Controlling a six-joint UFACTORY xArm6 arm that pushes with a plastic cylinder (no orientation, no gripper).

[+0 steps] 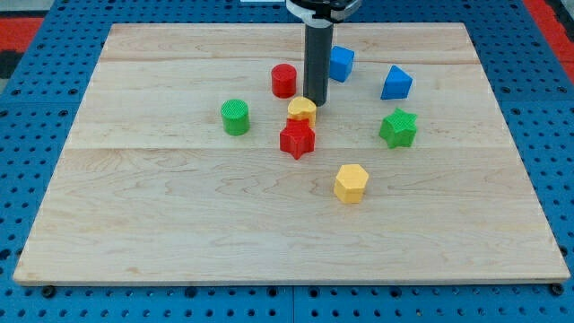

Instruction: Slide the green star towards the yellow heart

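My tip (pixel 316 101) — a bare rod end with nothing to spread or pinch — rests at the board, touching the upper right edge of the yellow heart (pixel 301 110). Taking that heart as the landmark: the green star (pixel 398 127) lies well apart to the view's right of it, slightly lower, so it is also right of my tip with open wooden board (pixel 179 206) between. The red star (pixel 297 139) sits just below the heart, touching or nearly so. The red cylinder (pixel 283 80) is up and left of it, the green cylinder (pixel 235 117) farther left. The blue cube (pixel 341 63) and the other blue block (pixel 395 82) — a triangle — lie up and right; the yellow hexagonal block (pixel 351 182) lies down and right.
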